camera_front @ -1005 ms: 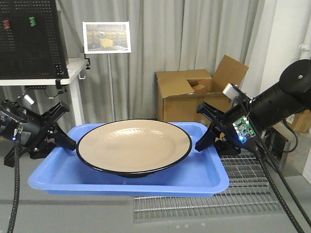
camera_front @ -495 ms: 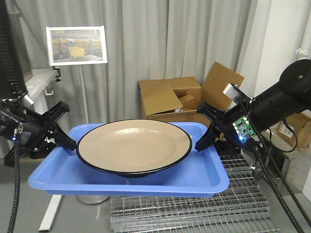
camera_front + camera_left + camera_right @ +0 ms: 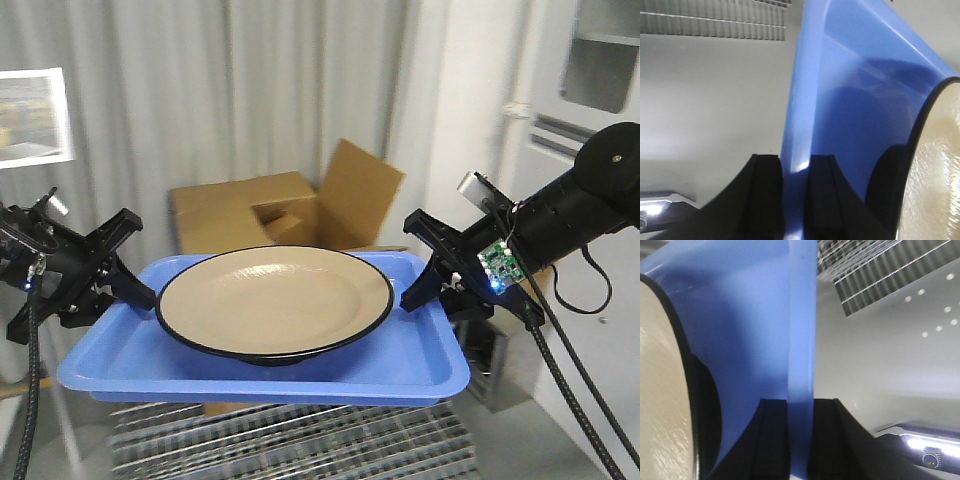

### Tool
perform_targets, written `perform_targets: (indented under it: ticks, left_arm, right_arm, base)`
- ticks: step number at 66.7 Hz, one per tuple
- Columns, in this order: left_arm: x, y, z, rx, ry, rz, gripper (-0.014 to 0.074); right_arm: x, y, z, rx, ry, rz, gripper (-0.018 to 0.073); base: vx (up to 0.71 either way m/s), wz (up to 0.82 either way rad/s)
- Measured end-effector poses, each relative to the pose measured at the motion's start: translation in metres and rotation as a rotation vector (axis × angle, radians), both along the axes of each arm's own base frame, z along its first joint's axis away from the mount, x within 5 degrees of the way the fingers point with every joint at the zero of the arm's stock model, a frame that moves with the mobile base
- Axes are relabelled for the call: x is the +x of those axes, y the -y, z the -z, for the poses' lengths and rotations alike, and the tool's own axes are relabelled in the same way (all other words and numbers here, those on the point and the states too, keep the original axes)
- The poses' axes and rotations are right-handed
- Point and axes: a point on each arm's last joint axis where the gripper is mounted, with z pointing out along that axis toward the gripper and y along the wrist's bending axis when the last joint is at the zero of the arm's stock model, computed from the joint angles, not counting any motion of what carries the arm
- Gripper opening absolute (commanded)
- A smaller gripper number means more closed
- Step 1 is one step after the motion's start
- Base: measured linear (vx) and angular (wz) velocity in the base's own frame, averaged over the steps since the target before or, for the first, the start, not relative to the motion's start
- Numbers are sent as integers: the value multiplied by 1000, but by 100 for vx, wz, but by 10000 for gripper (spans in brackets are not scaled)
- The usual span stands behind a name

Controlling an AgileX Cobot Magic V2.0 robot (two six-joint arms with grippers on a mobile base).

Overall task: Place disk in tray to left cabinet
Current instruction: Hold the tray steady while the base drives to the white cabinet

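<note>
The beige disk (image 3: 272,299) with a thin black rim sits in the middle of the blue tray (image 3: 420,362), which hangs in the air between my two arms. My left gripper (image 3: 148,296) is shut on the tray's left rim (image 3: 795,125); the disk's edge (image 3: 932,165) shows at the right of the left wrist view. My right gripper (image 3: 412,296) is shut on the tray's right rim (image 3: 802,330); the disk (image 3: 662,390) shows at the left of the right wrist view. The left cabinet is not clearly in view.
An open cardboard box (image 3: 270,210) stands behind the tray before grey curtains. A metal wire grate (image 3: 290,440) lies below the tray. A white wall and grey panel (image 3: 590,130) are at the right. A picture on a stand (image 3: 35,118) is at far left.
The background has slid leftward: the box and picture stand moved left and the white wall came into view at right. The tray, disk and both grippers keep the same pose.
</note>
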Motion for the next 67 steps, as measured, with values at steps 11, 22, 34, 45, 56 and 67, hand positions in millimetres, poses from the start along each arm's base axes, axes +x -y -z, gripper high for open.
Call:
perform_targets:
  ticks: [11, 22, 34, 45, 56, 67]
  left_arm:
    - [0, 0, 0, 0, 1, -2, 0]
    - [0, 0, 0, 0, 2, -3, 0]
    - [0, 0, 0, 0, 2, -3, 0]
    - [0, 0, 0, 0, 2, -3, 0]
    - [0, 0, 0, 0, 2, -4, 0]
    - [0, 0, 0, 0, 2, -4, 0]
  right_arm:
    - [0, 0, 0, 3, 1, 1, -6]
    - [0, 0, 0, 1, 1, 1, -6]
    - [0, 0, 0, 1, 1, 1, -6]
    - [0, 0, 0, 1, 2, 1, -6]
    - [0, 0, 0, 1, 1, 1, -6]
    - [0, 0, 0, 1, 1, 1, -6]
  base:
    - [26, -69]
    - [22, -82]
    - [20, -77]
    - [17, -67]
    - [14, -55]
    - [12, -48]
